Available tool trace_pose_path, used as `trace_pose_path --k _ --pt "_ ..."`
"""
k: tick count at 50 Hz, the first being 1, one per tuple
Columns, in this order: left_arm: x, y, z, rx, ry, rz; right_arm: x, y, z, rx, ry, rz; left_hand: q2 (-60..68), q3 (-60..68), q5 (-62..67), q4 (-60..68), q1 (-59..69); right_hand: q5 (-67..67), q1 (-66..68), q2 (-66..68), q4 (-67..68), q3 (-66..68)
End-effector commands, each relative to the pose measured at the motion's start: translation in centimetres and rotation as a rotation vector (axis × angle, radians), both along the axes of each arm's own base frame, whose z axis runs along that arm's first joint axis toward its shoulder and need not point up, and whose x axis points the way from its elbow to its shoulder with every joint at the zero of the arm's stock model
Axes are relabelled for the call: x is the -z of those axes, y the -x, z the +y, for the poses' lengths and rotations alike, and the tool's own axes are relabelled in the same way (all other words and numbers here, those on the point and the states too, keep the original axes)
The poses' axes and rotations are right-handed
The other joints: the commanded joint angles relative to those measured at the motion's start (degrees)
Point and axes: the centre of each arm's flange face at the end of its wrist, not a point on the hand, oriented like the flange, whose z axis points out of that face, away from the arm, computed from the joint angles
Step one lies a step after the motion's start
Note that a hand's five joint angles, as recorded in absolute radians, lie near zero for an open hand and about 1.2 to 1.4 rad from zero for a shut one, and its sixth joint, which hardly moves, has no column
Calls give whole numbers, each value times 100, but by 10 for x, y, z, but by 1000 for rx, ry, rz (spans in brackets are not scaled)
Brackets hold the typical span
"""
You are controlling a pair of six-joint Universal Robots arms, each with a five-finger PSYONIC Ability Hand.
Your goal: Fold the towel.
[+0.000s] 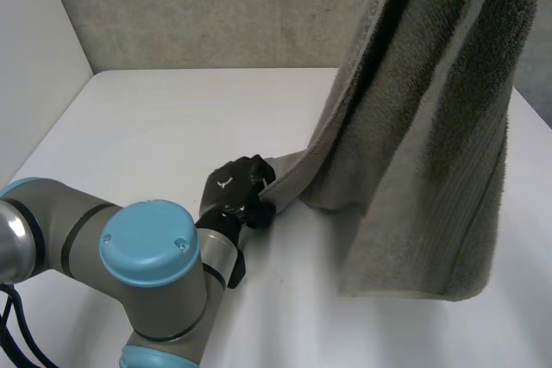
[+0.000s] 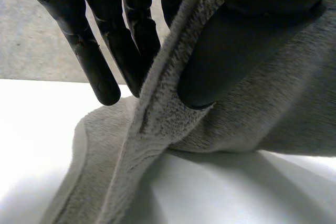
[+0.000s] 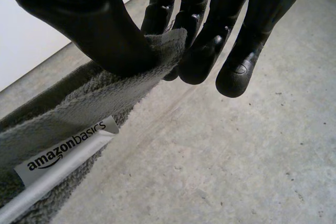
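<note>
Two hands: both grip the towel (image 1: pixel 431 170), one low by the table and one high up.
Left arm: nearest of all, the left arm (image 1: pixel 147 256) reaches forward over the white table (image 1: pixel 164 118).
Left hand: the left hand (image 1: pixel 235 191) is low, just above the table, at the towel's lower corner. In the left wrist view the thumb (image 2: pixel 220 61) presses the edge of the cloth against the fingers (image 2: pixel 134 51), so it is pinching the towel.
Towel, lower part: beside the left hand some cloth lies on the table. From the pinch the edge rises steeply.
Towel, main part: it hangs in long loose drapes, and its top runs up past the head view. I cannot tell whether the bottom hem touches the table or hangs just clear of it.
Right hand: in its wrist view the right hand (image 3: pixel 205 40) pinches the towel's upper edge between thumb and fingers, close to a corner. The other fingers hang straight and touch nothing.
Label: a white brand label (image 3: pixel 68 150) is sewn to that edge, near the pinch.
Back panel: a grey back panel (image 1: pixel 216 6) stands behind the table, farthest away.
Done so far: as I judge it, the towel is only picked up and held at two places, and no clean fold shows.
Left to do: nearly all of it, which means spreading the cloth out, bringing edge to edge, and laying it flat and folded on the table.
</note>
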Motion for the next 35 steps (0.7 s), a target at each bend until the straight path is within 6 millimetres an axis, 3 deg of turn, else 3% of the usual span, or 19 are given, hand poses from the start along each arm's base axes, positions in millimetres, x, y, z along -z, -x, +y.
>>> trace_pose_path --k 1,2,4,5,7,9,12,17,19,20,22,23,24,25,26,27,29,33,35 --pt "-23 -22 -32 -105 67 10 11 -2 -10 32 -30 33 1332 1343 1378 1336 1409 285 307 340 284 319" --pt "-23 -22 -33 -106 67 11 17 -3 -13 37 -42 59 1332 1343 1378 1336 1409 285 307 340 284 319" --pt "-56 -46 -51 -175 161 -4 25 -4 -20 56 -59 91 1332 1343 1378 1336 1409 285 307 340 284 319" --pt "-56 -46 -51 -175 162 -4 34 -3 -28 85 -78 124 1332 1343 1378 1336 1409 285 307 340 284 319" --pt "-89 -78 -68 -264 272 -58 44 -1 -38 119 -101 164 1332 1343 1378 1336 1409 285 307 340 284 319" --pt "-104 -89 -71 -278 326 -91 53 0 -45 137 -120 189 1332 1343 1378 1336 1409 285 307 340 284 319" --pt "-142 -97 -61 -235 465 -134 74 2 -59 171 -171 245 1332 1343 1378 1336 1409 285 307 340 284 319" --pt "-166 -95 -32 -93 606 -203 105 6 -76 195 -257 313 1332 1343 1378 1336 1409 285 307 340 284 319" --pt "-164 -94 -24 -54 620 -227 136 10 -94 214 -350 382 1332 1343 1378 1336 1409 285 307 340 284 319" --pt "-157 -94 -19 -21 610 -255 136 10 -94 214 -350 382 1332 1343 1378 1336 1409 285 307 340 284 319" --pt "-146 -94 -16 2 578 -289 176 13 -110 211 -455 482 1332 1343 1378 1336 1409 285 307 340 284 319" --pt "-133 -95 -17 14 530 -329 176 13 -110 211 -455 482 1332 1343 1378 1336 1409 285 307 340 284 319" --pt "-133 -95 -17 14 529 -329 196 14 -117 205 -505 540 1332 1343 1378 1336 1409 285 307 340 284 319" --pt "-118 -94 -18 32 476 -373 197 14 -118 205 -506 541 1332 1343 1378 1336 1409 285 307 340 284 319" --pt "-101 -93 -22 53 418 -423 216 15 -123 201 -552 600 1332 1343 1378 1336 1409 285 307 340 284 319" --pt "-101 -93 -22 53 417 -424 232 14 -128 196 -583 655 1332 1343 1378 1336 1409 285 307 340 284 319" --pt "-71 -94 -35 73 319 -526 243 14 -131 197 -601 697 1332 1343 1378 1336 1409 285 307 340 284 319" --pt "-54 -98 -53 72 273 -607 260 9 -145 190 -626 735 1332 1343 1378 1336 1409 285 307 340 284 319" --pt "-49 -95 -64 73 275 -634 261 0 -169 201 -593 700 1332 1343 1378 1336 1409 285 307 340 284 319"
